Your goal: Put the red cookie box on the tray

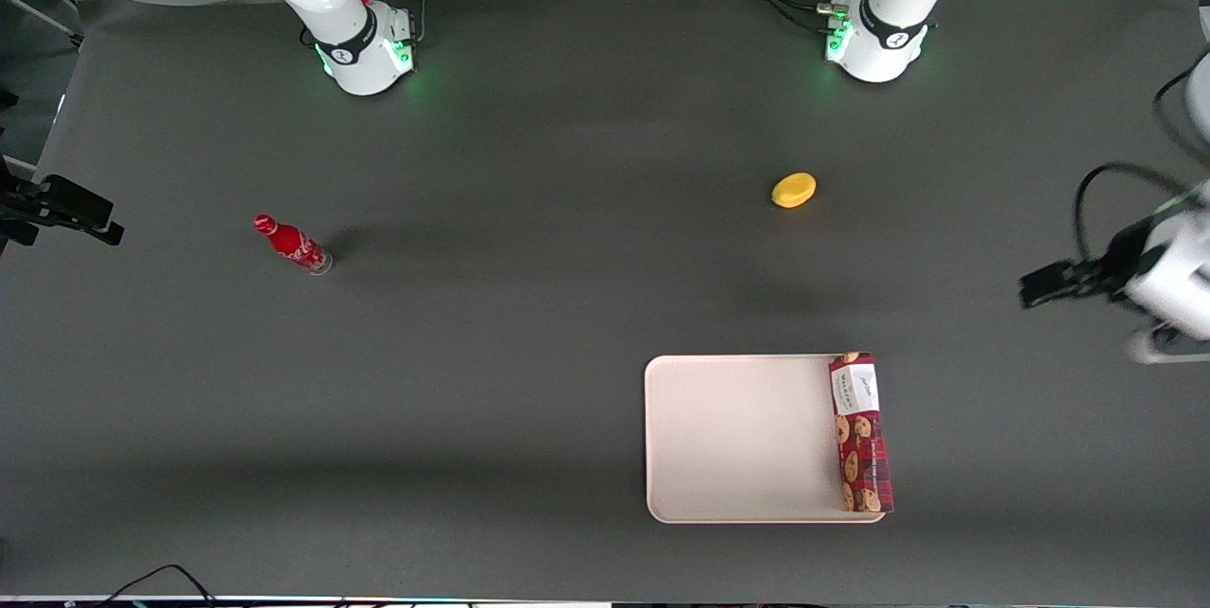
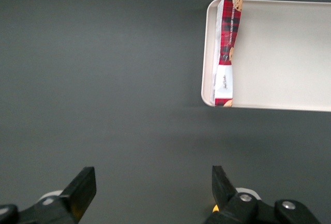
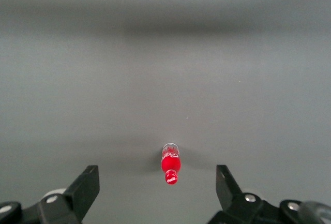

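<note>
The red cookie box [image 1: 860,433], dark-red tartan with a white label at its end farther from the front camera, lies lengthwise along the edge of the off-white tray [image 1: 737,438] that faces the working arm's end of the table. It slightly overlaps the rim there. My gripper [image 1: 1037,290] hangs in the air off that end of the table, apart from the box and farther from the front camera than the tray. In the left wrist view the gripper [image 2: 152,175] is open with nothing between its fingers, and the box [image 2: 227,48] and tray [image 2: 284,53] lie ahead of it.
A yellow oval object [image 1: 793,190] lies on the dark table, farther from the front camera than the tray. A red soda bottle [image 1: 293,245] lies toward the parked arm's end of the table.
</note>
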Controlling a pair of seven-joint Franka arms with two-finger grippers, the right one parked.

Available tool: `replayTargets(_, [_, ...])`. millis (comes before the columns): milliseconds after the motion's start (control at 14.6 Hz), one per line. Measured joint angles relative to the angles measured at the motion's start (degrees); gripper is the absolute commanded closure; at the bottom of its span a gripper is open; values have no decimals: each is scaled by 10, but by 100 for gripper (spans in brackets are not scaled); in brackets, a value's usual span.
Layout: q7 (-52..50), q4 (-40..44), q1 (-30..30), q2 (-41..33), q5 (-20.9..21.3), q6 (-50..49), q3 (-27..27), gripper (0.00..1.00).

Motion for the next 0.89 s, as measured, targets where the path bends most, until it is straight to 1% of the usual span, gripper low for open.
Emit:
replayTargets(205, [9,-32,17,-70,5,-18,0,0])
replayTargets(479, [11,-90,24,-135,6,-18,0,0])
replayTargets(684, [11,-122,24,-165,6,-18,-2,0])
replayTargets(889, [11,-130,24,-180,6,-19,-3,0])
